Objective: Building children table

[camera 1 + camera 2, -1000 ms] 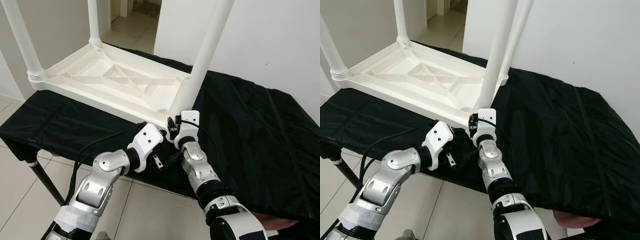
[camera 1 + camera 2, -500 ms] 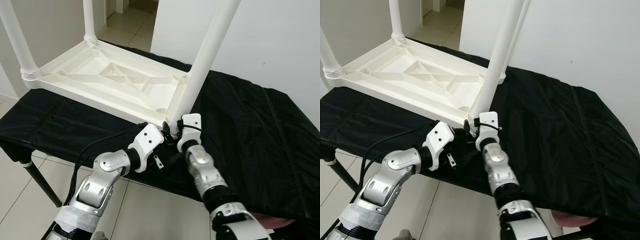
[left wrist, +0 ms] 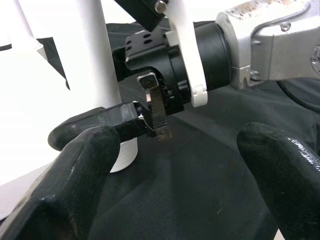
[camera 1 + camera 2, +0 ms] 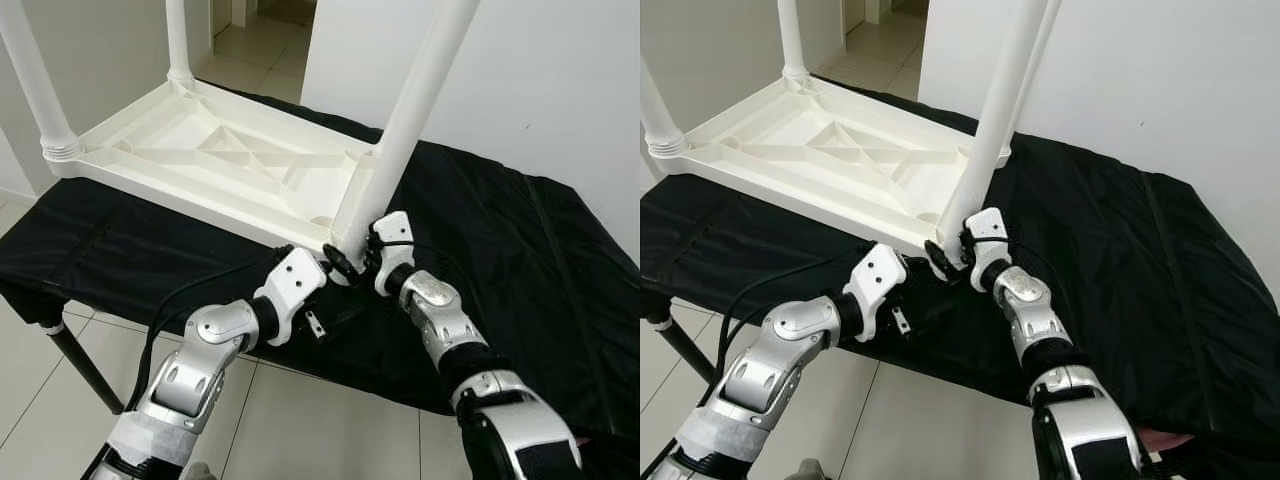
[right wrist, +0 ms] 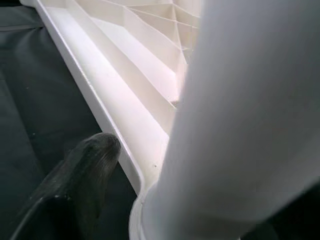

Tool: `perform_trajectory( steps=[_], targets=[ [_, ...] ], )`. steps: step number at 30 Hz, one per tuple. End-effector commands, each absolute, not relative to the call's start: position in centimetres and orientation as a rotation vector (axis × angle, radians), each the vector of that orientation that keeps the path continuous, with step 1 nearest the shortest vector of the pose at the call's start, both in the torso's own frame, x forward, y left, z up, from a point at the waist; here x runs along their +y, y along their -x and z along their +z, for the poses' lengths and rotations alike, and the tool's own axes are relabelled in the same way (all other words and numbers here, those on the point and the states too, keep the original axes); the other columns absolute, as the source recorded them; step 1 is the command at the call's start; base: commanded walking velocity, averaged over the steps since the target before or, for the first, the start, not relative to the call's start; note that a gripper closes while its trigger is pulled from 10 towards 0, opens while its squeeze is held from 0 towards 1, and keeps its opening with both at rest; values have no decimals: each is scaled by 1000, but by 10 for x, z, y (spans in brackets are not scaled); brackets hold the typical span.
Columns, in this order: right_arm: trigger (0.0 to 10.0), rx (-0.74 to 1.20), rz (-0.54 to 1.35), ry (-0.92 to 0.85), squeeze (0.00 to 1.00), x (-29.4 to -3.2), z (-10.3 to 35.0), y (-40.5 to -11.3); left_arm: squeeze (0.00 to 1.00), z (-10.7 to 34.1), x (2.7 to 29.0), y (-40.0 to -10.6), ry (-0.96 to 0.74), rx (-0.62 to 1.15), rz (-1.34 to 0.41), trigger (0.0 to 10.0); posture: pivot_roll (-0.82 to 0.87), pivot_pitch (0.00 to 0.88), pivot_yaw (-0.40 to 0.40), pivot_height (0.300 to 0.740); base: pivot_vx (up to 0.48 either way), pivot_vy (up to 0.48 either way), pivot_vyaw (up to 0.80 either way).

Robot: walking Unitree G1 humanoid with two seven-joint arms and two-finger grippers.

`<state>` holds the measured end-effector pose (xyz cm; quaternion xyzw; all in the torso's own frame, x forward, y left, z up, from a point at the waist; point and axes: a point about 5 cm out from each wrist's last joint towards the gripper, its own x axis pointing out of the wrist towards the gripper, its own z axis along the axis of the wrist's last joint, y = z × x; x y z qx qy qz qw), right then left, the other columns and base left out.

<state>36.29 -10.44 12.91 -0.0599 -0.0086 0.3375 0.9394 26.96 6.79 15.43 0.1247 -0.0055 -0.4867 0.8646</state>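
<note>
Plastic, white and upside down, the children's table lies with its ribbed underside up on a worktop draped in black cloth. In the left eye view, three legs stand up from its corners, and the near-corner leg rises at a slight tilt from the corner closest to the robot. The right gripper is at the foot of that leg, its jaws set around the leg's base just above the corner socket. The left gripper sits just beside it, lower, at the worktop's front edge below the table's corner. A black cable runs along the left arm.

Right eye view: the same scene, with the right gripper against the base of the leg and a tiled floor below the worktop edge.

Left wrist view: the left gripper's two black fingers are spread wide with only black cloth between them; beyond them the right gripper's finger reaches to the white leg.

Right wrist view: the leg looms close, one black finger lies beside the table's rim, and the other is hidden behind the leg, so whether the jaws truly pinch it I cannot tell.
</note>
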Motion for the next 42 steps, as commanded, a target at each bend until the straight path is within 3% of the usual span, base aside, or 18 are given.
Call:
perform_trajectory(
  steps=[1, 5, 6, 7, 8, 24, 30, 35, 42],
  targets=[
    [10000, 25, 739, 132, 0, -101, 122, -362, 0, 157, 67, -271, -268, -25, -974, 10000, 93, 0, -158, 740, 0, 0, 0],
    [10000, 61, 747, 120, 0, -94, 118, -364, 0, 159, 68, -273, -271, -27, -970, 10000, 96, 0, -148, 740, 0, 0, 0],
    [2824, 73, 740, 114, 0, -92, 117, -364, 0, 159, 68, -273, -271, -28, -967, 10000, 100, 0, -145, 740, 0, 0, 0],
    [2824, 73, 740, 114, 0, -92, 117, -364, 0, 159, 68, -273, -271, -28, -967, 10000, 100, 0, -145, 740, 0, 0, 0],
    [0, 92, 727, 100, 0, -91, 115, -365, 0, 160, 69, -273, -270, -28, -963, 10000, 107, 0, -147, 740, 0, 0, 0],
    [0, 85, 734, 70, 0, -98, 109, -362, 0, 160, 69, -273, -264, -28, -952, 10000, 95, 0, -154, 740, 0, 0, 0],
    [0, 57, 516, 62, 0, -122, 109, -365, 0, 160, 68, -273, -263, -29, -959, 10000, 83, 0, -150, 740, 0, 0, 0],
    [0, 54, 465, 56, 0, -126, 109, -365, 0, 160, 68, -273, -263, -30, -958, 10000, 83, 0, -150, 740, 0, 0, 0],
    [0, 71, 137, 7, 0, -141, 100, -361, 0, 159, 66, -273, -258, -29, -965, 10000, 62, 0, -142, 740, 0, 0, 0]
  ],
)
